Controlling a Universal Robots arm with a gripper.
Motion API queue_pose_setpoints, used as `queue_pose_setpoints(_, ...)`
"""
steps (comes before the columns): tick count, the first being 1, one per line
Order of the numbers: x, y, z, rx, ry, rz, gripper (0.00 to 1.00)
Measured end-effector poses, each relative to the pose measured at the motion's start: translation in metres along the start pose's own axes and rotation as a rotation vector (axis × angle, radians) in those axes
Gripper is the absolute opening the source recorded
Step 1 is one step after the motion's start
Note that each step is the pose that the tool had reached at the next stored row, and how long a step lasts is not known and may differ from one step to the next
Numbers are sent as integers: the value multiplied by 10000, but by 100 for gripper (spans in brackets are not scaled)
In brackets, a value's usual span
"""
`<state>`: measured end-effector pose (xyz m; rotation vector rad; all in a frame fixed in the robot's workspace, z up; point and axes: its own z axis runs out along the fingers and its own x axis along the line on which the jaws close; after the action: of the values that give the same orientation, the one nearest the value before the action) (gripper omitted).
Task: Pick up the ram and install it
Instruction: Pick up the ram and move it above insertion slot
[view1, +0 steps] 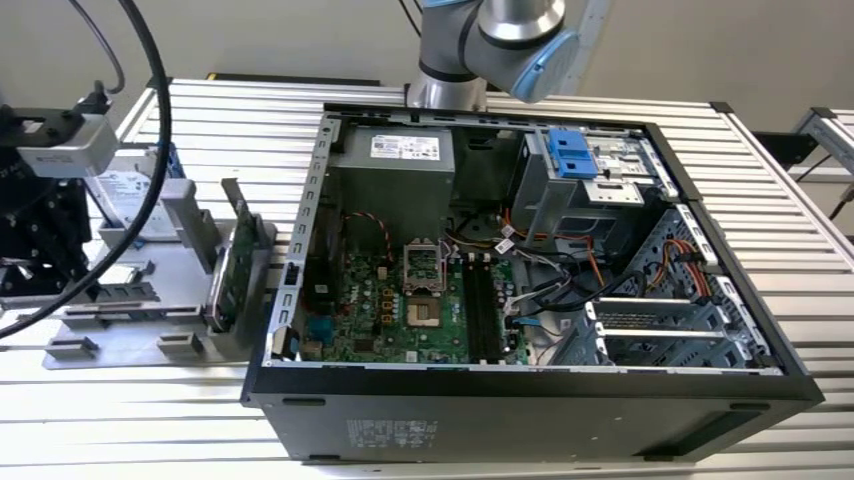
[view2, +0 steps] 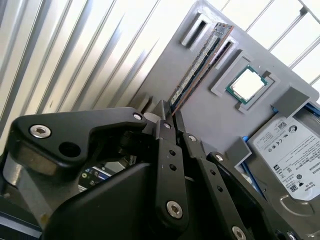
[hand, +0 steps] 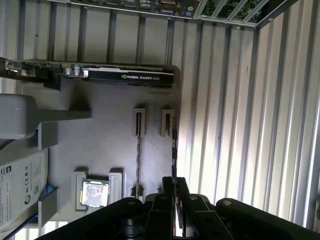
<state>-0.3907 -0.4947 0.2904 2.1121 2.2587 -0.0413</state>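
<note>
The counter (view1: 134, 420) is a run of ribbed silver metal slats with dark grooves between them. In both wrist views hard light glares white off the ridges. Behind it stands a plain grey-beige wall (view1: 694, 40). At the exterior view's right edge, across a dark gap, sits what may be a 2nd slatted counter (view1: 834, 135).

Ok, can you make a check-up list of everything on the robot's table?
Surface: slatted metal table, grey parts tray on it.
Job's things: the ram on its edge at the tray; open computer case beside the tray.
Clutter: green card, processor chip, hard drive on the tray.
Grippers: gripper shut on the ram's end.
Cables: black cables at the exterior view's left; coloured wires inside the case.
Surroundings: pale wall behind the table.
</note>
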Motion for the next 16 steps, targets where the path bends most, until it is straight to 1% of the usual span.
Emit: queue_pose_setpoints(16,-8,2,-150,0,0,0,0)
